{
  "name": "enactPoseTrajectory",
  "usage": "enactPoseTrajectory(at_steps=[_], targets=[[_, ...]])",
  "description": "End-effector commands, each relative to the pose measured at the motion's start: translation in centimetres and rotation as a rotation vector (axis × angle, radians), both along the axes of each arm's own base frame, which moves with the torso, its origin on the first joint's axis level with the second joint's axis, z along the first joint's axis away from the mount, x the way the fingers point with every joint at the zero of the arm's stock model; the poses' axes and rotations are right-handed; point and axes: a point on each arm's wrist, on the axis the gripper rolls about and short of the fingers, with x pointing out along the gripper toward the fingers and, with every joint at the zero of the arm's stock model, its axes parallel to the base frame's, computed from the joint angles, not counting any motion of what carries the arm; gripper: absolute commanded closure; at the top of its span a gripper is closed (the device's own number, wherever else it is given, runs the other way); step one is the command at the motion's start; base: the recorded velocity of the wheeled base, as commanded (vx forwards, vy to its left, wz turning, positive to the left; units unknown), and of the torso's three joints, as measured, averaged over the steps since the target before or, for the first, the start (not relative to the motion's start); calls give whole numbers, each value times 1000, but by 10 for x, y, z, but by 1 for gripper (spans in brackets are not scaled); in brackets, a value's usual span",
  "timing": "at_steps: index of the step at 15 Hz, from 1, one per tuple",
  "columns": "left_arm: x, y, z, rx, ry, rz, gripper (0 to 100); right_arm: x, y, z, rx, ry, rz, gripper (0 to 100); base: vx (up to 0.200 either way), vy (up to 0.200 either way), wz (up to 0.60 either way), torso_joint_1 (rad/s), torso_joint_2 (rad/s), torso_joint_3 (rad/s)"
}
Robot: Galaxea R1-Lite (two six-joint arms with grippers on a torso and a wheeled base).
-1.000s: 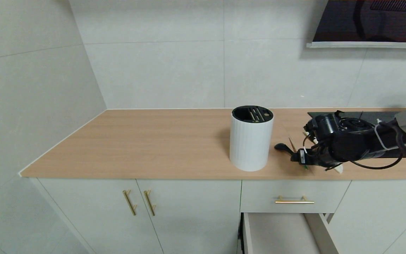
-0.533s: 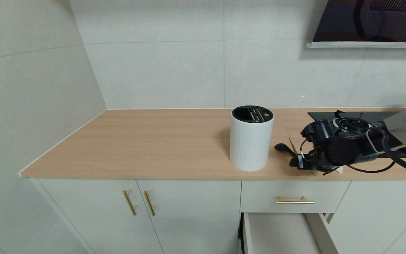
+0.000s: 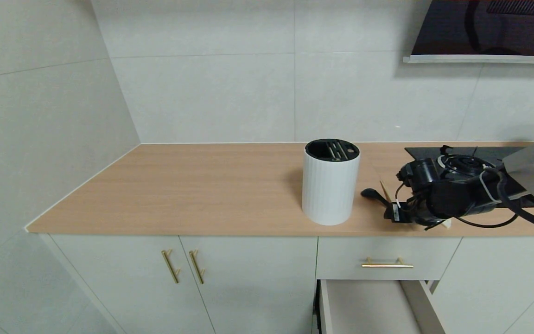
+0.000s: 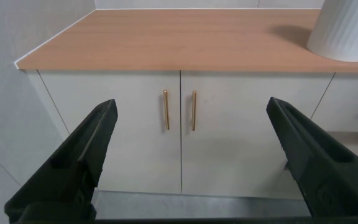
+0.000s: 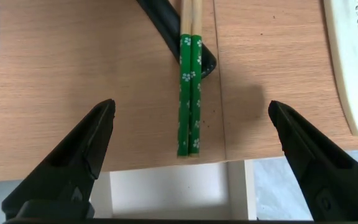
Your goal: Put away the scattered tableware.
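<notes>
Pale wall tiles back a wooden table point(image 3: 202, 185) set over white cabinet doors point(image 4: 179, 118). Low at the left, the left gripper point(image 4: 188, 168) hangs before those doors with its fingers spread wide, well apart from the tableware. Mid-table stands the white ribbed holder point(image 3: 331, 183). Just right of it lies a black utensil point(image 3: 370, 194) with green-tipped chopsticks point(image 5: 189, 93) across its handle, near the front edge. The right gripper point(image 5: 191, 171) is the nearer one, low over them. Its fingers are spread, one on each side, with the chopsticks centred between them, untouched, their long axis crosswise to the closing line. A white utensil point(image 5: 352, 68) lies farther right.
</notes>
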Motion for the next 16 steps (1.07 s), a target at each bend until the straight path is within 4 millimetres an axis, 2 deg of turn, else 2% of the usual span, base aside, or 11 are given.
enactPoseTrajectory(at_steps=[1, 6, 8, 10, 12, 14, 15, 16], targets=[[0, 0, 0, 0, 1, 1, 0, 0, 0, 0, 0, 1, 0, 100, 0, 0, 0, 0, 0, 0], [0, 0, 0, 0, -1, 1, 0, -1, 0, 6, 3, -13, -1, 100, 0, 0, 0, 0, 0, 0], [0, 0, 0, 0, 1, 1, 0, -6, -1, 21, 12, -40, -4, 100, 0, 0, 0, 0, 0, 0], [0, 0, 0, 0, -1, 1, 0, -30, -5, 48, 24, -75, -3, 100, 0, 0, 0, 0, 0, 0], [0, 0, 0, 0, -1, 1, 0, -66, -9, 71, 37, -94, 13, 100, 0, 0, 0, 0, 0, 0], [0, 0, 0, 0, -1, 1, 0, -93, -11, 86, 42, -113, 26, 100, 0, 0, 0, 0, 0, 0], [0, 0, 0, 0, -1, 1, 0, -96, -11, 86, 43, -111, 29, 100, 0, 0, 0, 0, 0, 0], [0, 0, 0, 0, -1, 1, 0, -121, -11, 95, 56, -125, 50, 100, 0, 0, 0, 0, 0, 0]])
